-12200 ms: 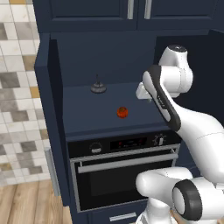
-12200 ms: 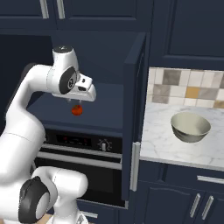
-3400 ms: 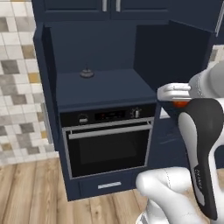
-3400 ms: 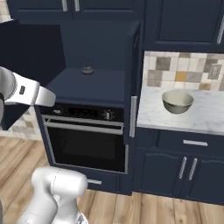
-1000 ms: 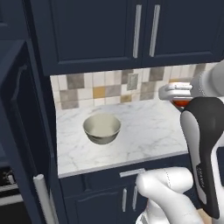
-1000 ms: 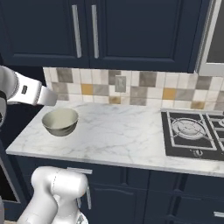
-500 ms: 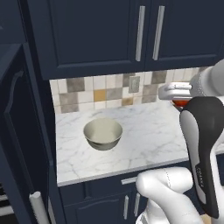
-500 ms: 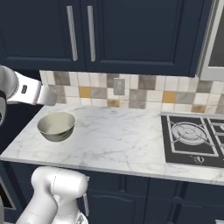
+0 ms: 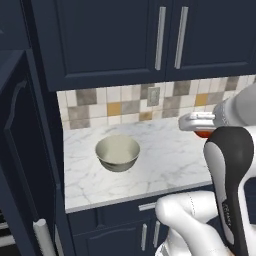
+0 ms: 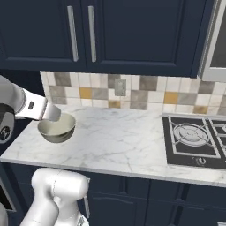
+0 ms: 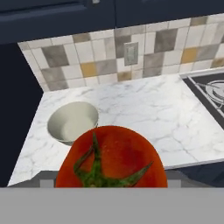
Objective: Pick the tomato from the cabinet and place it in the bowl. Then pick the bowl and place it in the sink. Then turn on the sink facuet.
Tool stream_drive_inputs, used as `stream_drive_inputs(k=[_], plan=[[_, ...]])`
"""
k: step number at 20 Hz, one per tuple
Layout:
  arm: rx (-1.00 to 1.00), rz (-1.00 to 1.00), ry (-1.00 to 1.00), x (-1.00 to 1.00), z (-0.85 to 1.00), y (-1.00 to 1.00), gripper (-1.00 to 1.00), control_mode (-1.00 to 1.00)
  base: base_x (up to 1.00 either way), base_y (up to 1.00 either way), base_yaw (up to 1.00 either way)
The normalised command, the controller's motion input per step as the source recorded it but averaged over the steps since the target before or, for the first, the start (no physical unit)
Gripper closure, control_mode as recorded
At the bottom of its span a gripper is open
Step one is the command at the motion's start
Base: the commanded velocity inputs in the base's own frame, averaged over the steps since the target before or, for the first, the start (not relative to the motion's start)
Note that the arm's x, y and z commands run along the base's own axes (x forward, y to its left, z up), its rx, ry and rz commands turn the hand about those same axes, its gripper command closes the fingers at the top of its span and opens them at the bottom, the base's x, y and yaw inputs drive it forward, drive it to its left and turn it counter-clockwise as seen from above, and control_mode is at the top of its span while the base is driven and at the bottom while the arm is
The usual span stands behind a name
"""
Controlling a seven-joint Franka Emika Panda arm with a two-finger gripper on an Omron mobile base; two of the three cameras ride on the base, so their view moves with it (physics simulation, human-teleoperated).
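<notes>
bowl point(image 9: 117, 153) sitting left of centre on the marble surface point(image 9: 165, 165) in the left base view, claw point(image 9: 200, 125) at the right edge clamped round the tomato point(image 11: 112, 158), tomato big at the hand view's bottom

Base pair flanking; hand view forward

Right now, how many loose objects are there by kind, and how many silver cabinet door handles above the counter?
tomato: 1, in the gripper
bowl: 1, on the marble counter
silver door handles: 2
Total: 4
</notes>
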Motion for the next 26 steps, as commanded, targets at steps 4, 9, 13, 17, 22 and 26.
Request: stream_drive_inputs(k=[4, 9, 13, 17, 22, 26], plan=[[0.15, 0.10, 0.00, 0.00, -1.00, 0.02, 1.00, -1.00, 0.00, 0.00, 0.00], [0.10, 0.14, 0.00, 0.49, -0.67, 0.17, 1.00, -1.00, 0.00, 0.00, 0.00], [0.00, 0.13, 0.00, 0.97, -0.20, 0.56, 1.00, -1.00, 0.00, 0.00, 0.00], [-0.04, 0.07, 0.02, 0.97, -0.44, 0.64, 1.00, -1.00, 0.00, 0.00, 0.00], [-0.06, 0.07, 0.01, 0.90, -0.60, 0.58, 1.00, -1.00, 0.00, 0.00, 0.00], [-0.04, 0.06, 0.00, 0.87, -0.59, 0.45, 1.00, -1.00, 0.00, 0.00, 0.00]])
